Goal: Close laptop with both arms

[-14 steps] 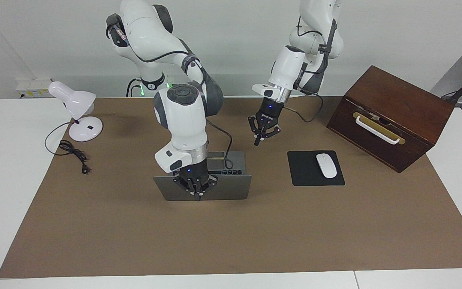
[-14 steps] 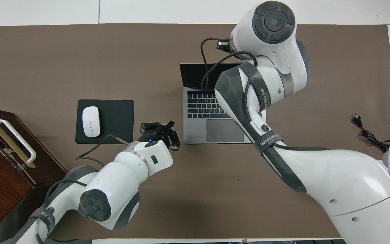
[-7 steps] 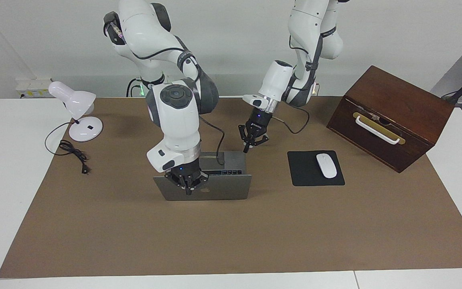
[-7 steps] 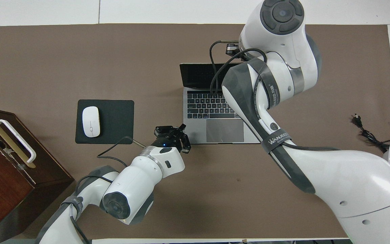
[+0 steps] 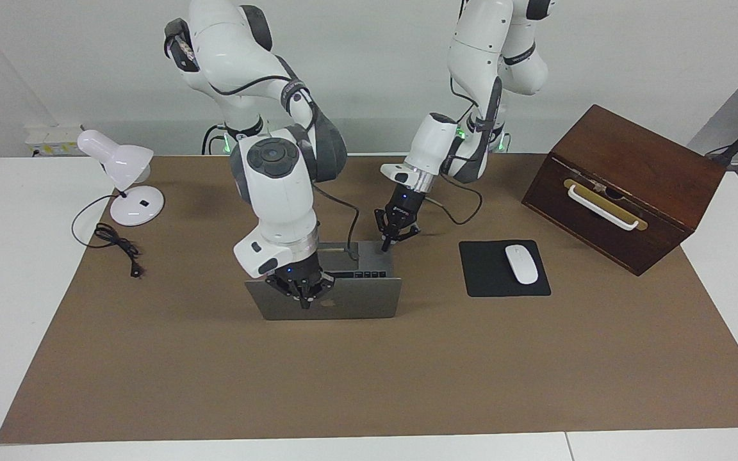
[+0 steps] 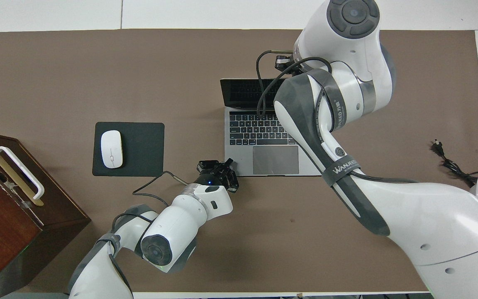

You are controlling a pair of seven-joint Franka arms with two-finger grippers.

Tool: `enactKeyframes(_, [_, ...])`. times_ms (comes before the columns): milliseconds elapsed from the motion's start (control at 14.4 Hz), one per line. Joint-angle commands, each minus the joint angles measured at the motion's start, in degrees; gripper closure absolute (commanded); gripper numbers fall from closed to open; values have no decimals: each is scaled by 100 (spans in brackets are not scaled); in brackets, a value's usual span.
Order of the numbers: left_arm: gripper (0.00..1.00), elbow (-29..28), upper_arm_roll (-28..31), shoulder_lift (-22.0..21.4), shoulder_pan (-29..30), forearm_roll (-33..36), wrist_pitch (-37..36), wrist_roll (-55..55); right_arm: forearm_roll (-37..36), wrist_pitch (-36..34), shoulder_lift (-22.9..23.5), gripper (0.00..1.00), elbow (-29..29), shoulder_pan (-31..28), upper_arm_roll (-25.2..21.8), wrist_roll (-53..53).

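Facing view: open laptop (image 5: pixel 343 301), lid upright, keyboard toward robots, long axis crosswise; right gripper (image 5: pixel 305 301) closed at lid, left gripper (image 5: pixel 384 245) closed at base corner.

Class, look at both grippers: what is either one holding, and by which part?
Nothing is held. The right gripper, shut, is at the laptop lid's top edge; the left gripper, shut, is at the base's corner.

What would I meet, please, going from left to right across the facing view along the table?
Desk lamp → power plug → laptop → mouse pad → white mouse → wooden box.
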Motion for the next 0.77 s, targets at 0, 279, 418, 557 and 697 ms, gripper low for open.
enactKeyframes(0, [100, 31, 91, 98, -162, -72, 112, 76, 174, -135, -143, 100, -216, -52, 44, -159])
enactKeyframes(279, [100, -30, 91, 98, -241, -72, 112, 85, 270, -363, -239, 100, -338, -61, 44, -176])
enactKeyframes(418, [100, -48, 91, 107, -241, -72, 112, 120, 350, -496, -248, 100, -347, -52, 44, -168])
enactKeyframes(557, [100, -144, 91, 107, -241, -72, 112, 146, 438, -583, -257, 100, -347, -61, 44, -176])
enactKeyframes(697, [100, -215, 91, 98, -241, -72, 112, 190, 517, -698, -266, 100, -347, -61, 44, -167])
